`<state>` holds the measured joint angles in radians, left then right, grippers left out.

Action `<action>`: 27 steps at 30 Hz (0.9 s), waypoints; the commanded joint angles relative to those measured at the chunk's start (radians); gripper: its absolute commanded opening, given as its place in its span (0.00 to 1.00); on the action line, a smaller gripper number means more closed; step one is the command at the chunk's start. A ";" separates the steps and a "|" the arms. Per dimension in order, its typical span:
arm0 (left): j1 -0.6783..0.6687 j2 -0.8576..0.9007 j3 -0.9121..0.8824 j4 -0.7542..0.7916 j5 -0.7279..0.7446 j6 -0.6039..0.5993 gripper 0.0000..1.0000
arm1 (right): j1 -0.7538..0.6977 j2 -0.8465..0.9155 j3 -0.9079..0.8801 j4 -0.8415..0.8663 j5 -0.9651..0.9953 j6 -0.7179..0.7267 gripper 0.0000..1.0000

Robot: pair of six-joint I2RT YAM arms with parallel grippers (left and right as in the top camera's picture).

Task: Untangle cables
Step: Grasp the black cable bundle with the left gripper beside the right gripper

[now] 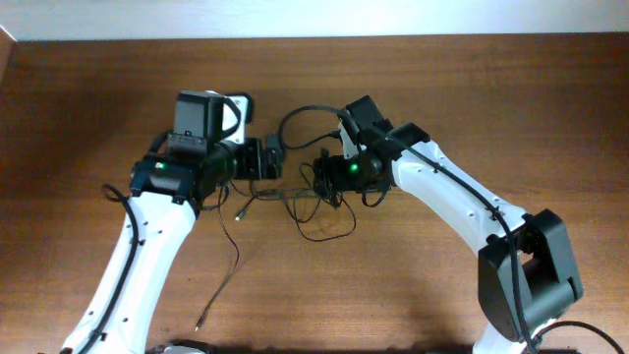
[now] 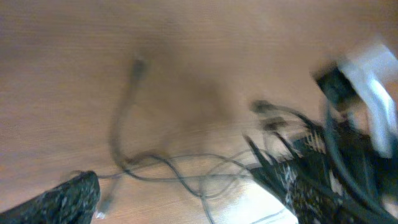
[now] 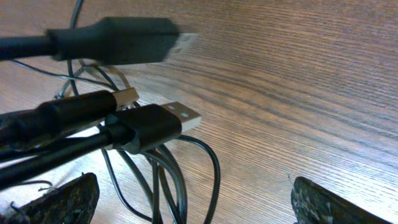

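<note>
left hand (image 1: 278,157) is hanging open, empty; the cables (image 1: 300,202) are lying tangled on the surface (image 1: 472,88) between both hands — light, limp cords, probably best pinched near a stiff plug — right hand (image 1: 322,172) is gaping open, gripping nothing.

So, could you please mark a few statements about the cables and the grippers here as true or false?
1. The left gripper and the right gripper are both open. True.
2. The cables lie in separate straight lines. False: they form a tangle between the two grippers.
3. One cable end lies apart from the tangle, beside the left arm. True.
4. The right wrist view shows no plugs. False: several USB plugs show close up.
5. The table is white plastic. False: it is brown with a wood grain.
</note>
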<state>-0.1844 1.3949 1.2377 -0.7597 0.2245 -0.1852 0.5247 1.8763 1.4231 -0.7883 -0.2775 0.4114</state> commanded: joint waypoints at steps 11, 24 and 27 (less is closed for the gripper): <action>-0.173 0.011 -0.163 0.043 0.317 0.161 0.99 | -0.028 -0.022 0.008 0.132 -0.127 0.260 0.98; -0.282 0.011 -0.375 0.536 0.081 -0.336 0.02 | -0.028 -0.022 0.007 0.122 -0.028 0.248 0.98; -0.282 0.011 -0.375 0.536 0.082 -0.313 0.00 | -0.027 -0.022 0.006 0.065 0.060 0.248 0.98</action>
<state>-0.4786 1.4029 0.8726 -0.2253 0.3569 -0.5098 0.4980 1.8763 1.4235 -0.6880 -0.3088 0.6777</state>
